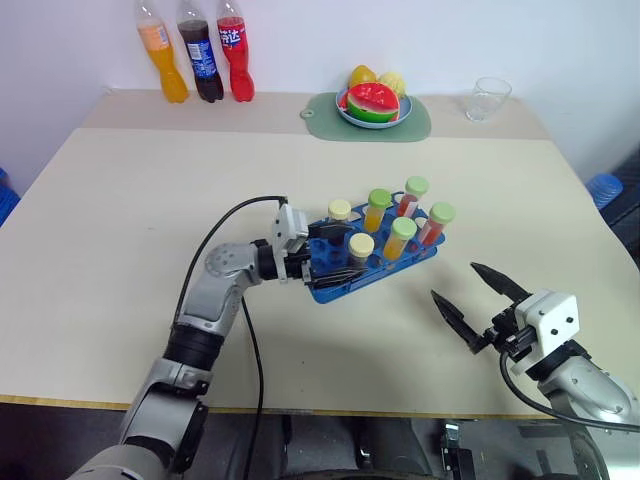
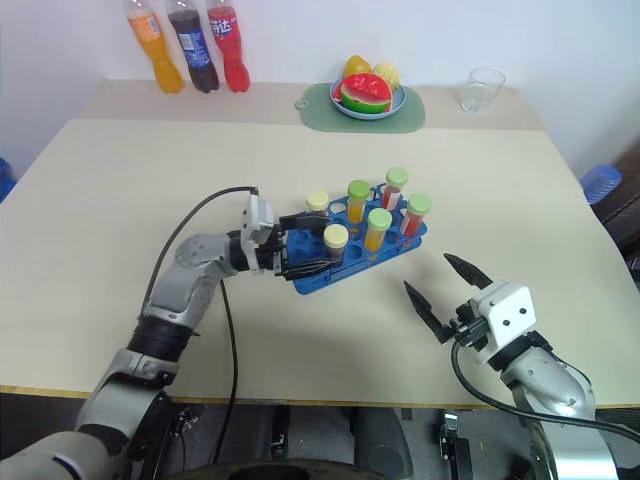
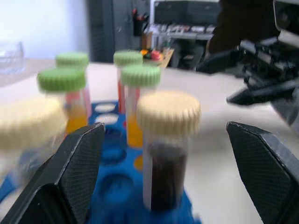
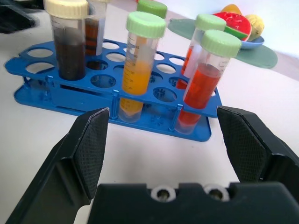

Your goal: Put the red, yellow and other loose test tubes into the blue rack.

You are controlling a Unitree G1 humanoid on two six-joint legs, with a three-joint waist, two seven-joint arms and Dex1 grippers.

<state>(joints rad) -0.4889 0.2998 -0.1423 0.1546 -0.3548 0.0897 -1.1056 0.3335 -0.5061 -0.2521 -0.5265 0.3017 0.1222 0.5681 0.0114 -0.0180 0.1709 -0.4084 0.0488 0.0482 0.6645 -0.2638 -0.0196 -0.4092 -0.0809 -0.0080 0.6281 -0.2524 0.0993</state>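
Observation:
The blue rack (image 1: 332,291) lies near the middle of the table, holding several upright capped test tubes. Green-capped tubes hold red liquid (image 4: 202,84) and yellow liquid (image 4: 136,70). Two cream-capped tubes hold dark liquid (image 3: 166,154). My left gripper (image 1: 335,258) is at the rack's left end, pointing along it. It is open, with the near cream-capped tube (image 1: 361,247) standing in the rack between its spread fingers, untouched. My right gripper (image 1: 478,298) hovers open to the right of the rack and a little nearer to me, holding nothing. No loose tube shows on the table.
Three soda bottles (image 1: 196,50) stand at the back left. A plate of fruit (image 1: 373,103) sits on a green mat at the back centre, with a clear glass (image 1: 488,98) to its right. A black cable (image 1: 215,250) loops over my left arm.

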